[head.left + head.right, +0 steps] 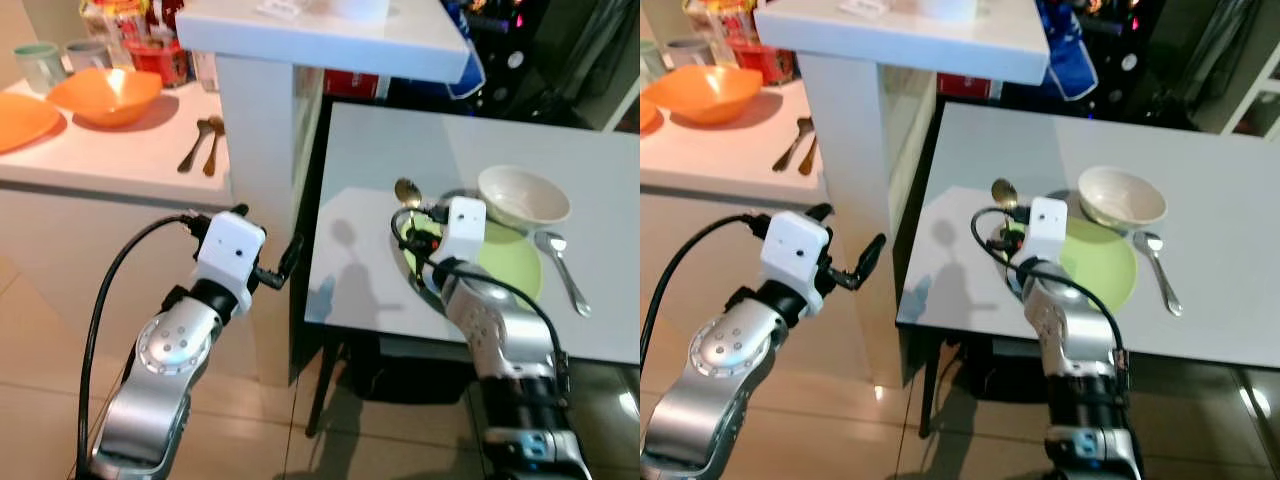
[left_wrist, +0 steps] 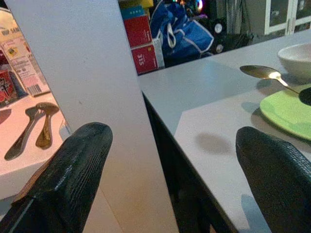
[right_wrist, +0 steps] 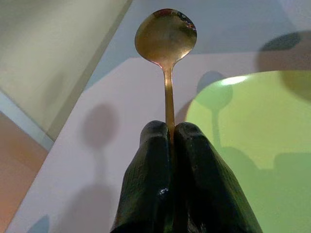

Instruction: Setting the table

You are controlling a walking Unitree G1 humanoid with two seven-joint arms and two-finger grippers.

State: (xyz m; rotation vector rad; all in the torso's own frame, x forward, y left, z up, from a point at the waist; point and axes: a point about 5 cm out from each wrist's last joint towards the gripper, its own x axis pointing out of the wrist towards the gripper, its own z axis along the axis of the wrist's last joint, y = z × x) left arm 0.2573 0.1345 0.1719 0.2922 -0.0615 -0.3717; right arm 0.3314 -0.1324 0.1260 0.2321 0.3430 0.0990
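A grey table (image 1: 400, 160) stands just right of a white pillar (image 1: 262, 150), with a pale counter (image 1: 110, 165) to the pillar's left, glossy beige floor tiles (image 1: 260, 430) below and dark clutter behind.

The table (image 1: 380, 170) is viewed downward from both head cameras; each wrist camera is aimed closely along its fingers, sharing the green plate (image 2: 286, 114).
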